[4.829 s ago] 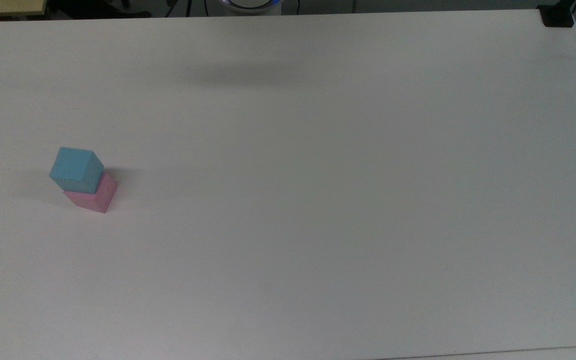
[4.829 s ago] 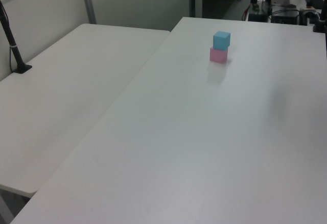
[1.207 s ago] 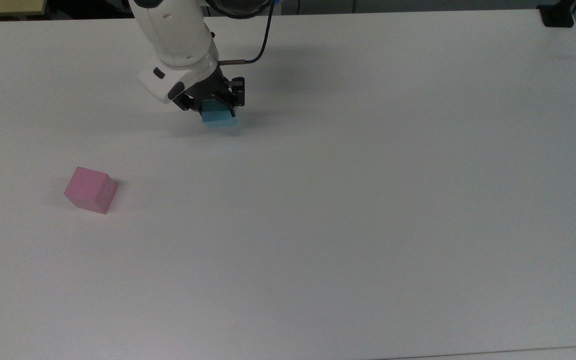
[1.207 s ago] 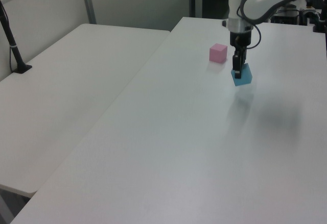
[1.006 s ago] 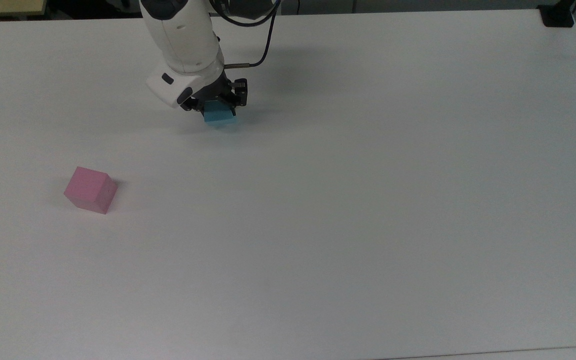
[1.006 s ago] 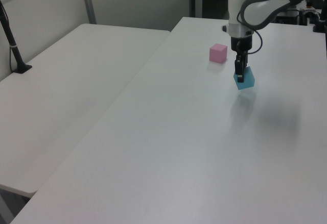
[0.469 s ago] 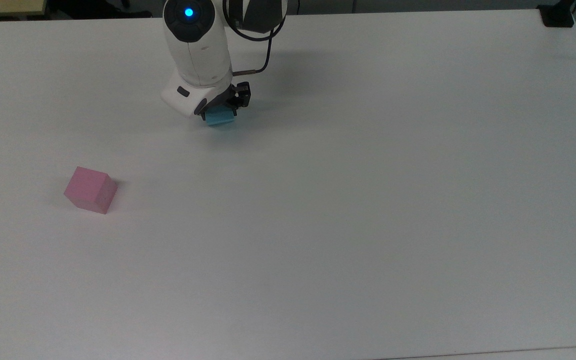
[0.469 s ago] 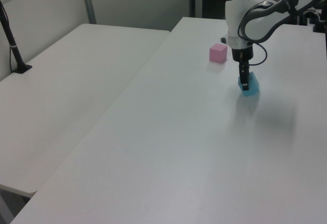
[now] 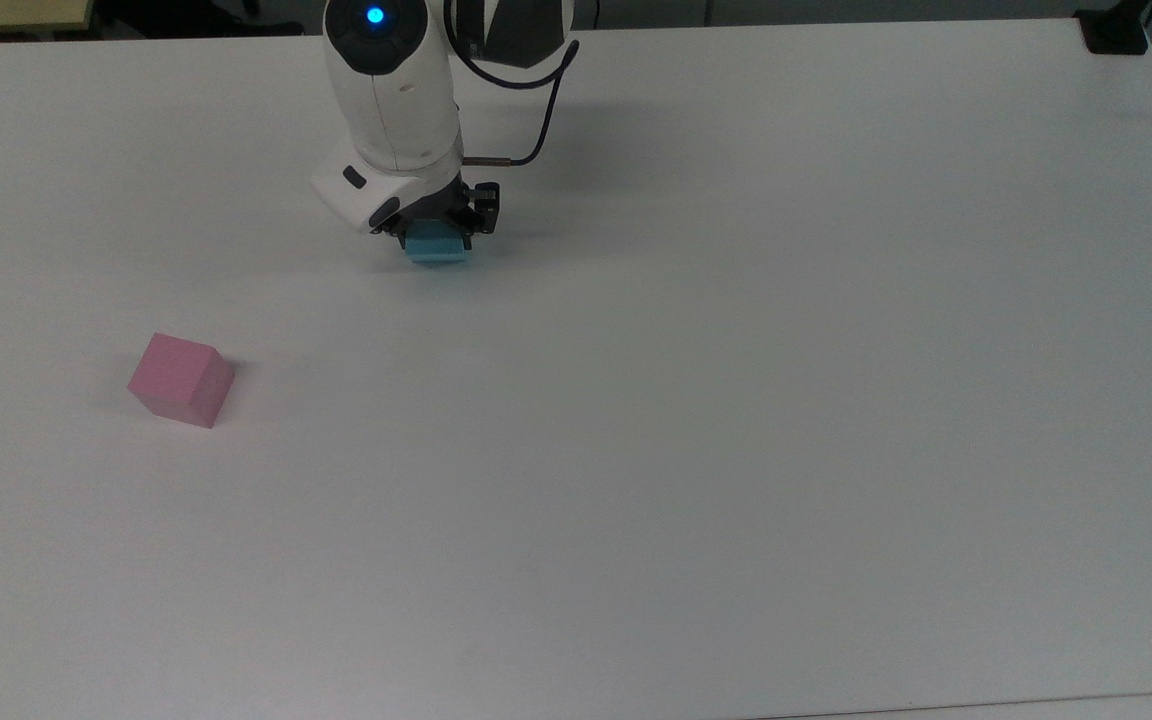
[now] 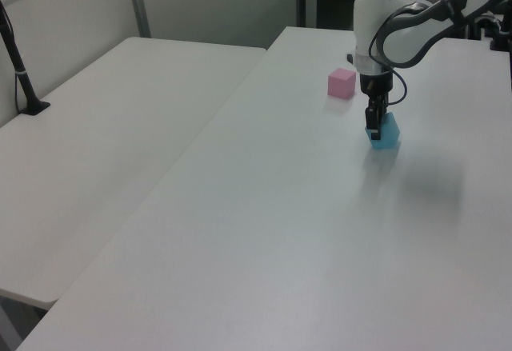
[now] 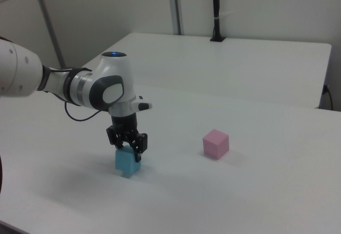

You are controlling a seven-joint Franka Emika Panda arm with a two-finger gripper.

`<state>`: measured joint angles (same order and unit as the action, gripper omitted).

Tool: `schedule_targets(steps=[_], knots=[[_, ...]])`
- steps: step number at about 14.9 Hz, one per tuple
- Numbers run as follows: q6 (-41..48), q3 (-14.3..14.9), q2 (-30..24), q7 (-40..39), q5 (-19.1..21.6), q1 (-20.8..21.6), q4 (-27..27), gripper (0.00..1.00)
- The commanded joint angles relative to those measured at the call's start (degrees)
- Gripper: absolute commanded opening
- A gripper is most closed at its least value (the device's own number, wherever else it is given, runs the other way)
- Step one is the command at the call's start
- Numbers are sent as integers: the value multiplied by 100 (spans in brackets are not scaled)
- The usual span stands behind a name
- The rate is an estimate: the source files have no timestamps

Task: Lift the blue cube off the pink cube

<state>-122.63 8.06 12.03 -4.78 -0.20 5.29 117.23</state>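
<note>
Two cubes are seen well apart on the white table (image 9: pixel 736 450): the pink cube (image 9: pixel 182 380) stands alone toward the top view's left, and the blue cube (image 9: pixel 438 247) lies under the gripper (image 9: pixel 436 228) nearer the arm's base. In the right view the blue cube (image 11: pixel 128 162) appears to be resting on the table, with the gripper (image 11: pixel 128 144) directly above it and its fingers spread down around the cube's upper part. Whether the jaws are parted or pressed on the cube's sides cannot be told for certain.

The unstacking itself is judged to be done, and the step in hand is taken to be the release and withdrawal. It would be done well if the cube were felt to be fully seated on the table before the jaws are parted, so that no drop or bounce is caused. The fingers should be opened evenly and wide enough that neither pad drags a face. The lift should then be made straight up, without sideways drift, until the fingertips are above the cube's top. A tilted or early retreat could tip the blue cube or shove it across the smooth surface.
</note>
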Motion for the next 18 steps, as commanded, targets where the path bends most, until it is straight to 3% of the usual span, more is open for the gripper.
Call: schedule_targets(steps=[1, 6, 9, 11, 14, 18], knots=[[-112, -6, -96, 135, 91, 7, 125, 100], [247, -15, -385, 144, 91, -36, -129, 100], [537, -77, -903, 118, 73, -352, -681, 100], [1472, -77, -948, 126, -32, -458, -1539, 100], [2522, -77, -1001, 126, -190, -467, -2412, 100], [2990, -77, -1168, 153, -182, -441, -2617, 100]])
